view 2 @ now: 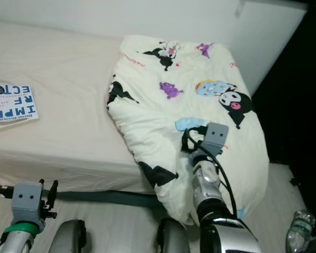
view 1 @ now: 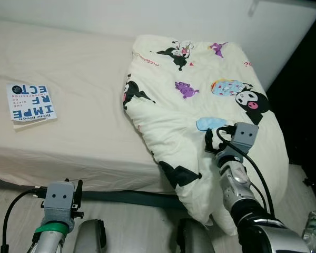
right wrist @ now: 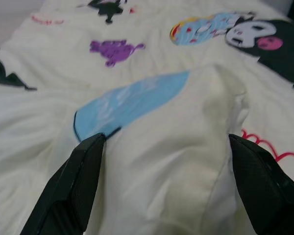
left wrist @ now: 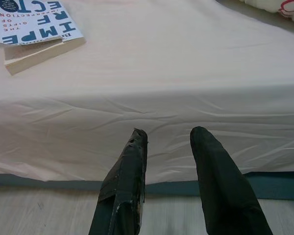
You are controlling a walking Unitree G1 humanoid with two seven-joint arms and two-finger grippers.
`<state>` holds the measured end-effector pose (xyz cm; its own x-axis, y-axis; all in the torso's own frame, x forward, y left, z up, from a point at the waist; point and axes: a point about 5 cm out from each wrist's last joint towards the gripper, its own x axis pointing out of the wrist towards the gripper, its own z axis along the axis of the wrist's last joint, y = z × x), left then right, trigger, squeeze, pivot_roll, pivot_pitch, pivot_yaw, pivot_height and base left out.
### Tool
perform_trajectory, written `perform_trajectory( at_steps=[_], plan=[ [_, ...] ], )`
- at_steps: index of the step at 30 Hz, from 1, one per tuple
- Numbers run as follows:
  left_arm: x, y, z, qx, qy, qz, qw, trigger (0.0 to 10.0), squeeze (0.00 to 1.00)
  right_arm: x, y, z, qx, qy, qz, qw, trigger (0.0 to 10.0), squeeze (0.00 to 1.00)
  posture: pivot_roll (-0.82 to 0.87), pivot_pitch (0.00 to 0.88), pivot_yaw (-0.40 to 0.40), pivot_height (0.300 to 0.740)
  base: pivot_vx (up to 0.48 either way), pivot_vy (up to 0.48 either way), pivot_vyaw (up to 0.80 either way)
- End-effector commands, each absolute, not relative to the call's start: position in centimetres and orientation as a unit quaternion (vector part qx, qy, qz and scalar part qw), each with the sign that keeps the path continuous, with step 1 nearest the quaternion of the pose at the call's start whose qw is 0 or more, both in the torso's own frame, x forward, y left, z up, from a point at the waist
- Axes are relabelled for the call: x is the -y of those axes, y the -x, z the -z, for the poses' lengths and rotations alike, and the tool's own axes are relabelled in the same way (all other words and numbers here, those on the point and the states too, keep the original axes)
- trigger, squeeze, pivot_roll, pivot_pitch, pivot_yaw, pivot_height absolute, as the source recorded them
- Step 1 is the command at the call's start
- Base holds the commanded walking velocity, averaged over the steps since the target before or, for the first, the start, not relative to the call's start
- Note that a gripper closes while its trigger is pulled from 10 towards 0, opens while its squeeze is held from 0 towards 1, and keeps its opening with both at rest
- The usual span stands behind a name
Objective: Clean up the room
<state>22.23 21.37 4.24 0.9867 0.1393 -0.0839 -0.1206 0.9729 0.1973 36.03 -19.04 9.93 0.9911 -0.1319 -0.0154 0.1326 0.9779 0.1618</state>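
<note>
A cream comforter (view 1: 200,100) printed with cartoon figures lies bunched on the right side of the bed (view 1: 84,89), and its lower end hangs over the front edge. My right gripper (right wrist: 166,138) is open, with its fingers (right wrist: 78,186) set wide on either side of a raised fold near a light blue print (right wrist: 127,103). My left gripper (left wrist: 169,132) is low in front of the bed's front edge, open, with nothing between its fingers. On the left of the sheet lies a blue and white book (view 1: 30,101).
A white wall runs behind the bed. A dark strip of bed base (view 1: 126,196) shows under the sheet, above pale wood floor. A clear plastic bottle (view 1: 314,226) stands on the floor at the far right, beside a dark opening.
</note>
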Motion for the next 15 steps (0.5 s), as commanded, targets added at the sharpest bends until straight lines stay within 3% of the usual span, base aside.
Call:
perform_trajectory(
  at_steps=[1,4,5,6,7,10,15],
  plan=[
    [-21.33,-22.10,-4.01,-0.057,-0.092,-0.064,0.992,10.0,0.00,18.85,-35.50,-8.51,-0.039,-0.078,0.059,0.994,10.0,0.00,0.07,0.000,-0.055,0.575,0.000,0.000,0.00],
    [-21.31,-22.14,-4.00,-0.058,-0.092,-0.064,0.992,10.0,0.00,18.73,-35.49,-8.42,-0.042,-0.080,0.053,0.994,10.0,0.00,0.07,0.000,-0.054,0.575,0.000,0.000,0.00],
    [-21.34,-22.19,-4.00,-0.058,-0.091,-0.064,0.992,10.0,0.00,18.60,-35.47,-8.35,-0.043,-0.084,0.047,0.994,4.6,0.00,0.07,0.000,-0.054,0.575,0.000,0.000,0.00],
    [-21.43,-22.27,-4.02,-0.059,-0.092,-0.066,0.992,10.0,0.00,18.52,-35.48,-8.31,-0.045,-0.086,0.044,0.994,2.7,0.00,0.07,0.000,-0.054,0.575,0.000,0.000,0.00],
    [-21.43,-22.27,-4.02,-0.059,-0.092,-0.066,0.992,10.0,0.00,18.52,-35.48,-8.31,-0.045,-0.086,0.044,0.994,2.7,0.00,0.07,0.000,-0.054,0.575,0.000,0.000,0.00],
    [-21.67,-22.46,-4.06,-0.060,-0.090,-0.074,0.991,10.0,0.00,18.45,-35.54,-8.42,-0.041,-0.094,0.039,0.994,0.0,0.00,0.07,0.000,-0.054,0.575,0.000,0.000,0.00],
    [-21.81,-22.54,-4.10,-0.059,-0.090,-0.078,0.991,10.0,0.00,18.53,-35.66,-8.78,-0.029,-0.099,0.037,0.994,0.0,0.00,0.07,0.000,-0.052,0.575,0.000,0.000,0.00]
  ],
)
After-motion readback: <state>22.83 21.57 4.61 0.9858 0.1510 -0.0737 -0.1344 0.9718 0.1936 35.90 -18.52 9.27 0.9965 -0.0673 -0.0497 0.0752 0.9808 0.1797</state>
